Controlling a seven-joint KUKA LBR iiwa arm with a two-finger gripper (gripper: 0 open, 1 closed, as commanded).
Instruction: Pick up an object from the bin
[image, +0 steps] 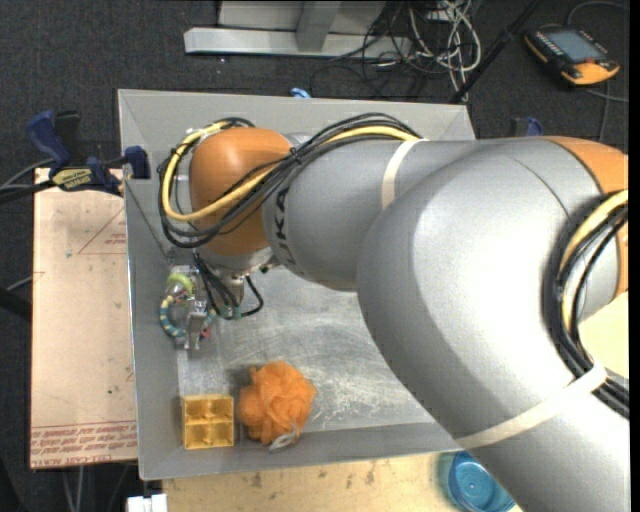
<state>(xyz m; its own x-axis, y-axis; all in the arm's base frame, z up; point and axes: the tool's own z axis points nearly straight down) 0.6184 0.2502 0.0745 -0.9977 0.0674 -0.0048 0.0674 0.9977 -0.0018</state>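
My gripper (203, 308) reaches down under the arm's orange cover, close to the bin's left wall. Right at its tip lies a small many-coloured thing (177, 306) with green, white and blue parts, touching or partly under the gripper. I cannot tell whether that thing is gripped. A yellow block with square hollows (208, 420) lies in the bin's front left corner, below the gripper. Beside the block, to its right, sits an orange mesh puff (278, 402).
The thick grey arm crosses the bin from the right and hides its right and rear parts. Bare grey floor shows between the gripper and the orange puff. The left wall stands very near the gripper.
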